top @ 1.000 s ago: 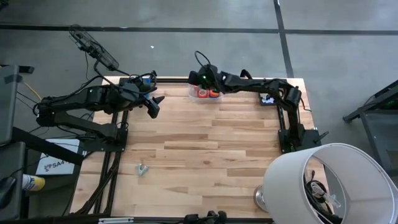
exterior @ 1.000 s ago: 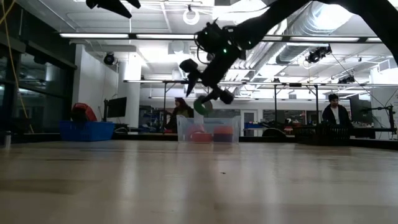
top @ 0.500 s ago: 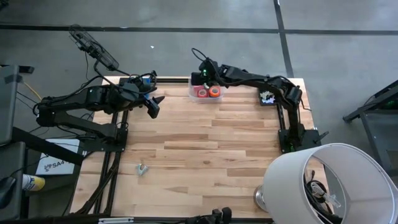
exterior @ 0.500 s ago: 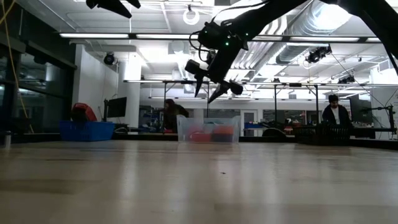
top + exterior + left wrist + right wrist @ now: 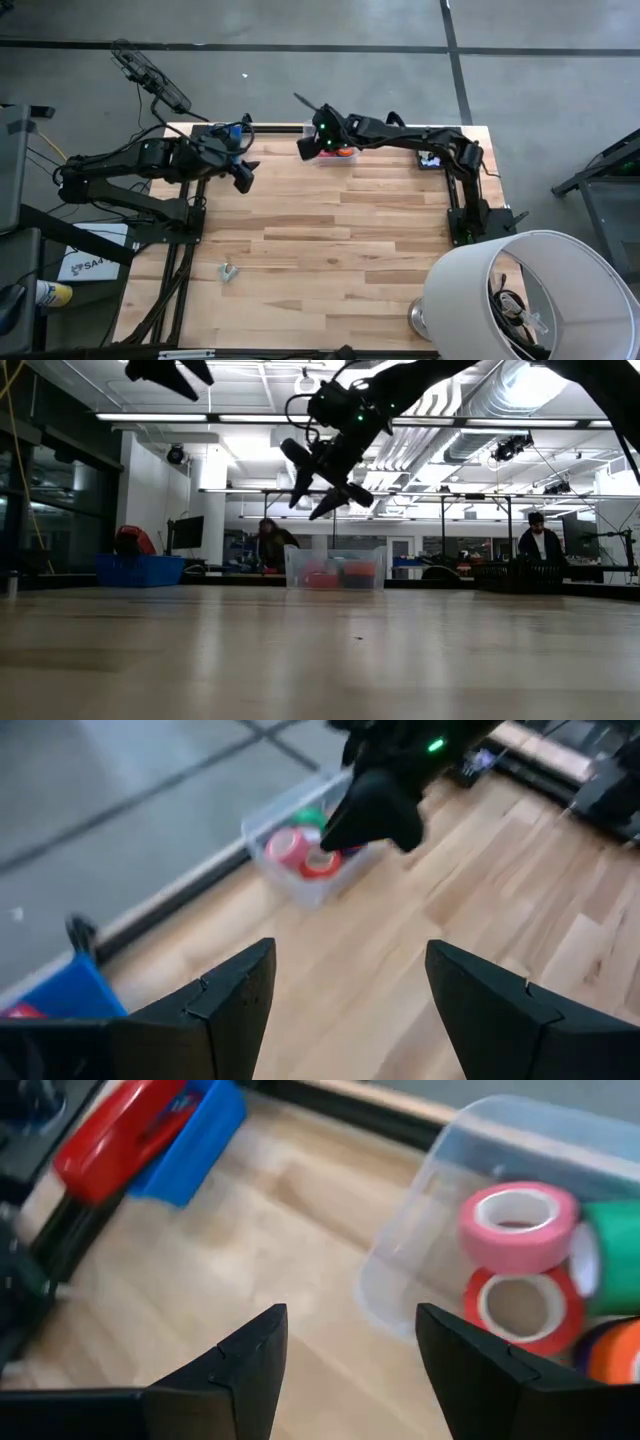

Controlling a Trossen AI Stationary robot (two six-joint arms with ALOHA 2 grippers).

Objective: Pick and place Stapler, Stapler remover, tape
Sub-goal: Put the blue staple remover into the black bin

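Note:
A clear bin [image 5: 332, 152] at the table's far edge holds tape rolls: pink [image 5: 515, 1225], red [image 5: 520, 1310], green [image 5: 612, 1245] and orange [image 5: 618, 1358]. My right gripper [image 5: 305, 148] is open and empty, above the left edge of that bin; it also shows in the low view [image 5: 308, 508]. The red stapler [image 5: 120, 1130] lies in a blue bin [image 5: 195, 1142] at the far left. My left gripper [image 5: 245, 175] is open and empty, beside the blue bin. A small silvery staple remover [image 5: 228, 271] lies on the table near the left front.
A white lamp shade [image 5: 530, 295] stands at the near right corner. A small dark tray [image 5: 432, 159] sits at the far right by the right arm's base. The middle of the wooden table [image 5: 340, 240] is bare. People stand in the room beyond the table [image 5: 540, 540].
My right gripper held a green tape roll over the clear bin, opened and let it go into the bin. It has then moved a little toward the table's near side, with its fingers open.

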